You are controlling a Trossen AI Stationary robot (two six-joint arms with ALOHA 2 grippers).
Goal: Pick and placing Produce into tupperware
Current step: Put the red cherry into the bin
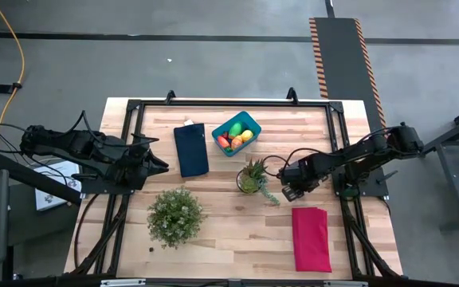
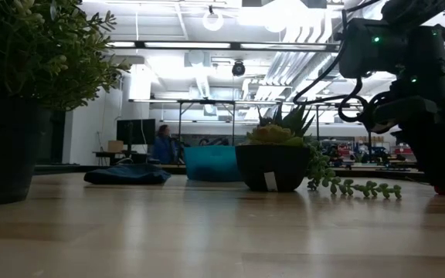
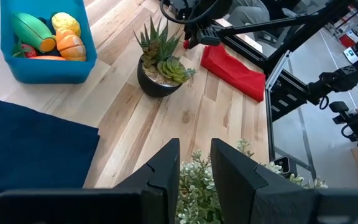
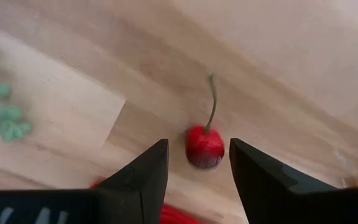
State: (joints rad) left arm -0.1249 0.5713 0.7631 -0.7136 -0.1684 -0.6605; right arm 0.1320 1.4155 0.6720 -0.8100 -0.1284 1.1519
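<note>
The blue tupperware point(image 1: 237, 133) stands at the far middle of the table. Inside it lie a green piece point(image 3: 33, 31), a yellow one point(image 3: 66, 23) and an orange one point(image 3: 71, 45). A small red cherry point(image 4: 205, 148) with a thin stem lies on the wood, right of the succulent pot. My right gripper point(image 4: 197, 144) points down over it, open, with one finger on either side of the cherry and a gap showing to each. My left gripper point(image 1: 159, 163) waits at the table's left, mostly closed, with nothing between its fingers.
A spiky succulent in a dark pot point(image 1: 252, 177) with a trailing strand stands just left of my right gripper. There is a bushy potted plant point(image 1: 175, 215) at the near left, a dark blue cloth point(image 1: 190, 149) left of the tub and a red cloth point(image 1: 311, 237) at the near right.
</note>
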